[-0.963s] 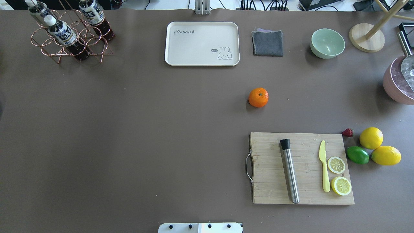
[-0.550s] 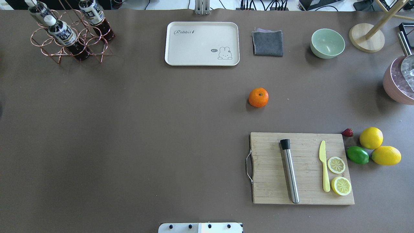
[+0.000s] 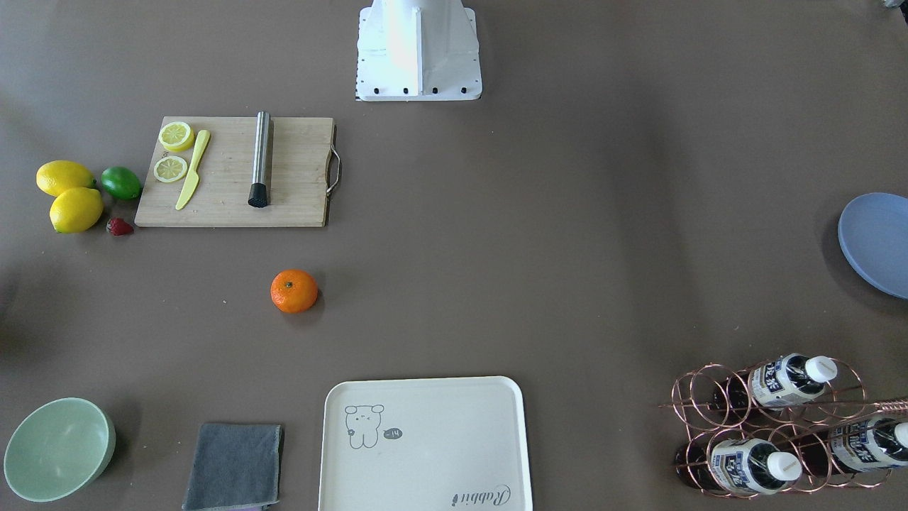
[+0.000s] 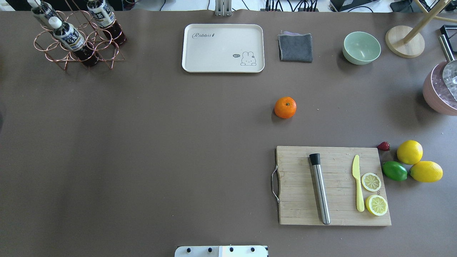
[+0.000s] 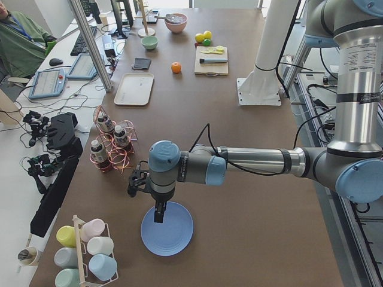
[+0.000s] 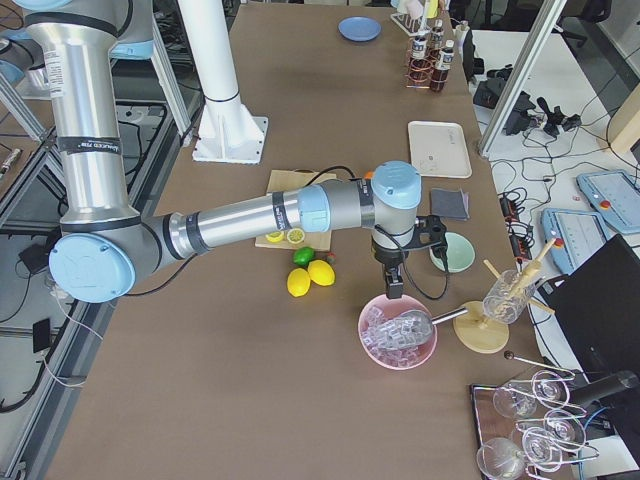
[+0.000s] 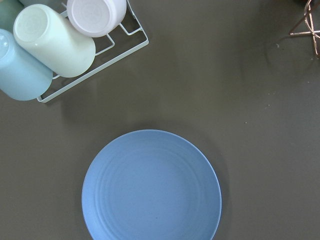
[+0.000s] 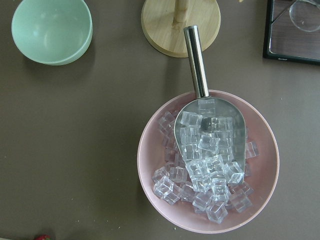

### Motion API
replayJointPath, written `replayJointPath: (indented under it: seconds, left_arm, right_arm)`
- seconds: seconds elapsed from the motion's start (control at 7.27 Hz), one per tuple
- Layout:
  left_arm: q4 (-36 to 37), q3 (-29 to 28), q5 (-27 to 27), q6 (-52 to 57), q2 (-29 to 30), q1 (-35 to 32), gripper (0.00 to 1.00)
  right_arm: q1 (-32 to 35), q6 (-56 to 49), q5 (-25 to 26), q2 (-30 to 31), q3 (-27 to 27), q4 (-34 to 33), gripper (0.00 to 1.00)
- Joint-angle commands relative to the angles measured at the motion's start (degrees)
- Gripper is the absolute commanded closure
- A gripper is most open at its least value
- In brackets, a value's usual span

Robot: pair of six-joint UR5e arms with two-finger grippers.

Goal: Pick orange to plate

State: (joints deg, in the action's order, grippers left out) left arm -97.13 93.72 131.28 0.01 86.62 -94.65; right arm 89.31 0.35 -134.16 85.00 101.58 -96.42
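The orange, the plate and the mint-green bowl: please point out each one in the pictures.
orange (image 4: 285,107), overhead exterior view, middle of the fruit.
plate (image 7: 151,186), left wrist-mounted view, bare centre of its surface.
mint-green bowl (image 4: 361,46), overhead exterior view, bare inside bottom.

Plate (image 3: 878,245) cropped at edge; left tool (image 5: 158,217), right tool (image 6: 395,290) jaws unreadable.

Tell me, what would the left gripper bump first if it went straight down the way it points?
Probably the blue plate. The left gripper points down just above it, with nothing between. It might land near the rim, since depth is hard to judge.
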Motion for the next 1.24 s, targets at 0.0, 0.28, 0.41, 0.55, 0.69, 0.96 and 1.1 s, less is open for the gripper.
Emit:
replayJointPath:
  seconds: [0.0,0.28,0.41,0.55,0.69,0.96,1.1]
  left_arm:
    - [-5.0,-2.3,5.1,0.4,-2.8,-2.9,0.02]
    - [-26.6,-15.3,6.1,0.1,-4.5,-3.3,0.02]
    - [-32.3,-20.1,4.2,0.1,-4.2,-3.3,0.02]
    - [-33.9,-21.2,2.9,0.3,-4.6,-3.3,0.02]
    - [-35.0,-23.0,2.9,0.6,-4.6,-3.3,0.02]
    - [-36.9,-27.0,3.2,0.4,-3.9,-3.3,0.02]
    - [-36.9,-28.8,3.2,0.4,-2.8,-3.2,0.02]
  right_arm:
    - [-1.2,-0.1,-0.9,-0.4,0.5,0.3,0.00]
    - [-3.0,-0.1,-1.9,0.3,0.2,4.6,0.00]
    - [-3.2,-0.2,-1.7,0.5,0.1,4.7,0.00]
    - [-3.2,-0.1,-1.7,1.6,0.1,5.8,0.00]
    - [-3.3,-0.1,-1.7,2.9,-0.1,9.5,0.00]
    - [-3.4,0.5,-1.6,3.9,-0.2,12.7,0.00]
    - [-4.5,4.8,-1.0,3.0,-0.2,12.5,0.00]
